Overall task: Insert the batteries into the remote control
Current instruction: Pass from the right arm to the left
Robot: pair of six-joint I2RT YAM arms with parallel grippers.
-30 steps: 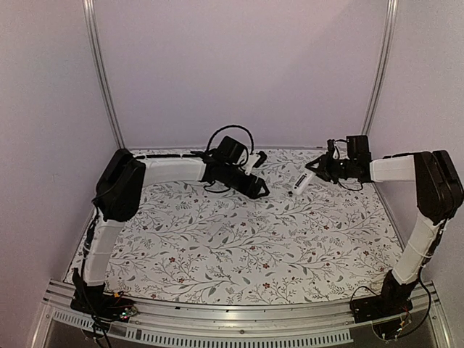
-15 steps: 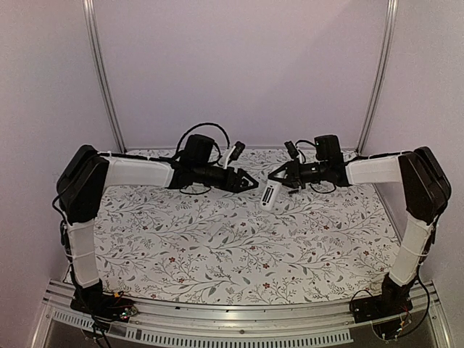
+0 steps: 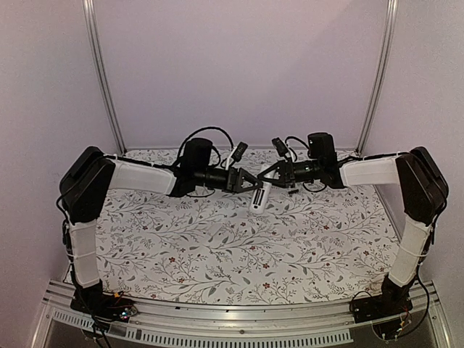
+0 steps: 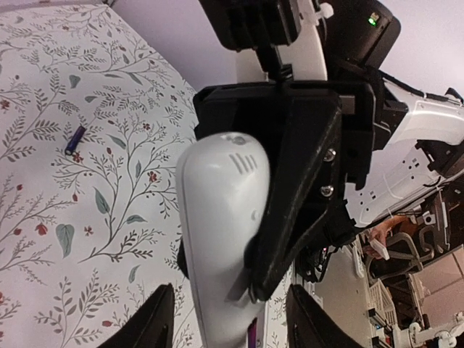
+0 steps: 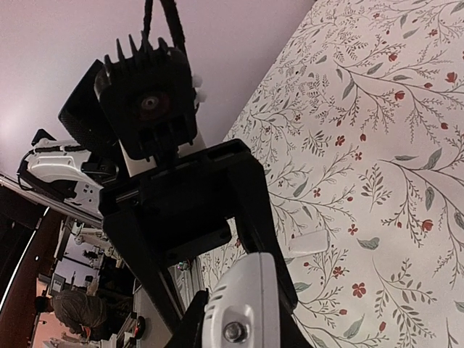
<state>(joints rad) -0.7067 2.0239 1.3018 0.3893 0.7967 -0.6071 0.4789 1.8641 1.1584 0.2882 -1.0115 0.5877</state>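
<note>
My right gripper [image 3: 267, 177] is shut on the white remote control [image 3: 259, 196] and holds it tilted above the back middle of the table. My left gripper [image 3: 250, 183] is open, its jaws either side of the remote's end without touching. In the left wrist view the remote [image 4: 217, 232] fills the middle, pinched by the right gripper's black fingers [image 4: 290, 188], with my left gripper [image 4: 232, 322] open around it. One dark battery [image 4: 75, 139] lies on the cloth. A purple stick [image 4: 251, 335] shows beside the remote's lower end. In the right wrist view the remote [image 5: 243, 304] sits in my right gripper [image 5: 243, 322].
The table has a floral cloth [image 3: 239, 246]. A small white flat piece [image 5: 304, 243] lies on the cloth beside the grippers. White walls and metal posts [image 3: 101, 80] close in the back and sides. Both arms meet at the back middle.
The right arm has swung inward and met the left one at the back middle. The right gripper carried the remote leftward. The left gripper's open jaws now stand around the remote's end.
</note>
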